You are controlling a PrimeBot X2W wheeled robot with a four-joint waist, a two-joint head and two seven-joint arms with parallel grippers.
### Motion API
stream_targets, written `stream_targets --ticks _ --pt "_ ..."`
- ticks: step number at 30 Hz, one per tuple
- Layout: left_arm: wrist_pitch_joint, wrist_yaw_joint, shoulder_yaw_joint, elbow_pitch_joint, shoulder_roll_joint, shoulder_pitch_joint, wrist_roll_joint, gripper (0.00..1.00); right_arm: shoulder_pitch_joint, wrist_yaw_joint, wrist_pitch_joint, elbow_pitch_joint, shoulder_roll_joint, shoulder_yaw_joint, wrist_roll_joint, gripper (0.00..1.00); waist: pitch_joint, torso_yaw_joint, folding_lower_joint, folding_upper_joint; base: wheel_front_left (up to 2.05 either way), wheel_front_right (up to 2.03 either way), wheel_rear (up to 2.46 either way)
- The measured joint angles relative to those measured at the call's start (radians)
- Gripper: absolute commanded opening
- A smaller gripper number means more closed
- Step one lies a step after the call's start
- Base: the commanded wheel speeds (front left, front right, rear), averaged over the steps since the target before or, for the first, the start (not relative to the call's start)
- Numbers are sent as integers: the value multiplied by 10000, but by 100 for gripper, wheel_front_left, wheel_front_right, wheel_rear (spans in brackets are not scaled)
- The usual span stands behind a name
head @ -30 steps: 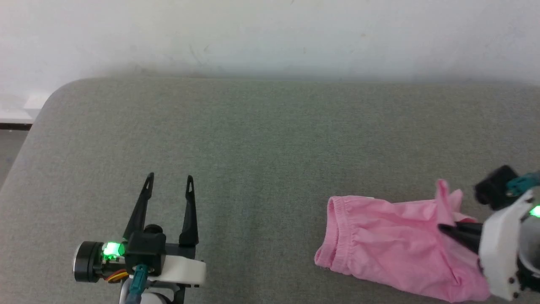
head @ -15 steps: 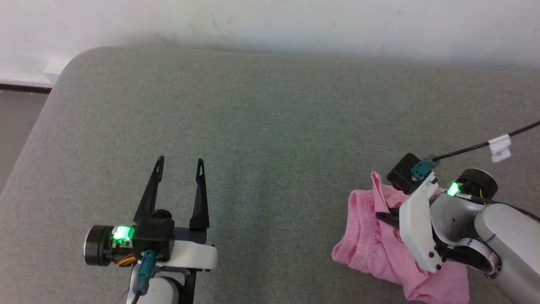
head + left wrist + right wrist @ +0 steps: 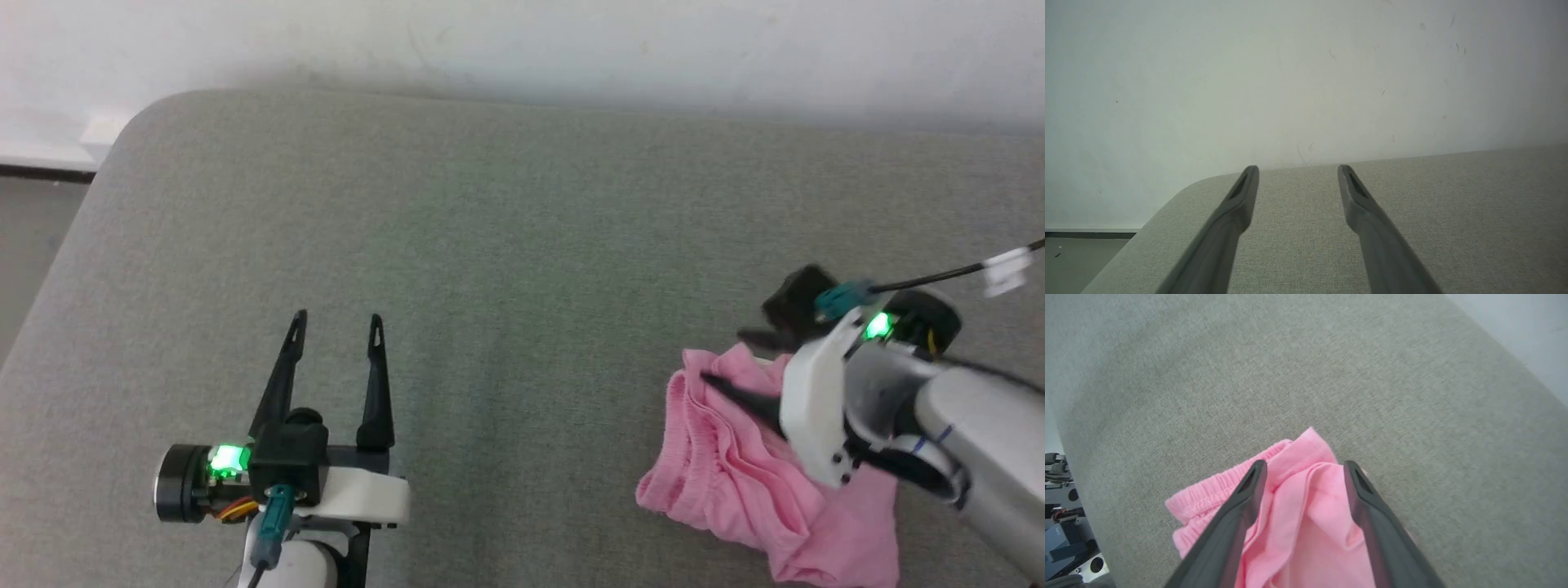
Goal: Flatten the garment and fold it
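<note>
The pink shorts point(image 3: 735, 482) lie bunched and wrinkled on the grey cushion at the lower right, gathered waistband point(image 3: 694, 408) facing left. My right gripper point(image 3: 732, 359) hovers over their upper edge, open, with its fingers pointing left. In the right wrist view the pink fabric point(image 3: 1310, 506) lies between and under the spread fingers of the right gripper point(image 3: 1303, 465), with one folded corner poking out beyond the tips. My left gripper point(image 3: 335, 322) stands open at the lower left, far from the shorts. Only bare cushion lies ahead of the left gripper point(image 3: 1298, 169).
The grey padded surface point(image 3: 506, 245) spans the view, and its rounded far-left corner point(image 3: 122, 139) drops to the floor. A white wall point(image 3: 522, 41) runs along the back edge. A black cable with a white tag point(image 3: 1006, 272) trails from my right wrist.
The head camera shifted after the oldest frame. My right gripper went from shut on a raised fold of the shorts to open, and the shorts are now bunched narrower.
</note>
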Motion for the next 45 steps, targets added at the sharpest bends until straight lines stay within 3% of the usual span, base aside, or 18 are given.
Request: stream_targets --ticks 6,10,15,21,28,31,35,39,42,45 --pt "0 0 169 56 92 157 0 100 -179 2 -2029 -844 -681 -1536 -627 100 -377 -507 0 1 0 0 0" --pt "0 -6 192 46 102 175 0 100 84 0 -3668 -685 -499 -3492 -1751 100 -581 -847 -1 0 0 0 0" --pt "-2 -15 282 10 98 175 -2 100 1405 0 -5338 -324 713 -6038 -3795 100 -779 -1193 -1 0 0 0 0" --pt "-2 -90 428 -40 94 180 -6 100 3483 0 -6345 -746 2846 -8594 -5731 100 -928 -1424 -1 0 0 0 0" --pt "-2 -176 589 -167 42 202 -44 100 5518 0 -6477 -1998 5062 -10312 -6623 100 -911 -1427 -1 0 0 0 0" --pt "-2 -180 708 -236 35 237 -82 100 6161 2 -6479 -2378 5540 -10579 -6706 100 -918 -1405 -1 0 0 0 0" --pt "-2 -194 842 -313 17 439 -94 100 6142 2 -6479 -2924 5534 -10805 -6830 100 -890 -1461 0 1 0 0 0" --pt "-2 -267 899 -328 -10 442 -92 100 5224 -2 -6268 -3020 4544 -10723 -6725 100 -877 -1498 1 0 0 0 0" --pt "-2 -272 911 -330 -92 441 -92 100 4503 -8 -4615 -2801 3413 -9892 -6335 100 -864 -1458 0 0 0 0 0" --pt "-2 -357 905 -326 -157 441 -92 100 3960 -8 -2238 -2347 2245 -8640 -5149 100 -824 -1396 0 0 0 0 0"
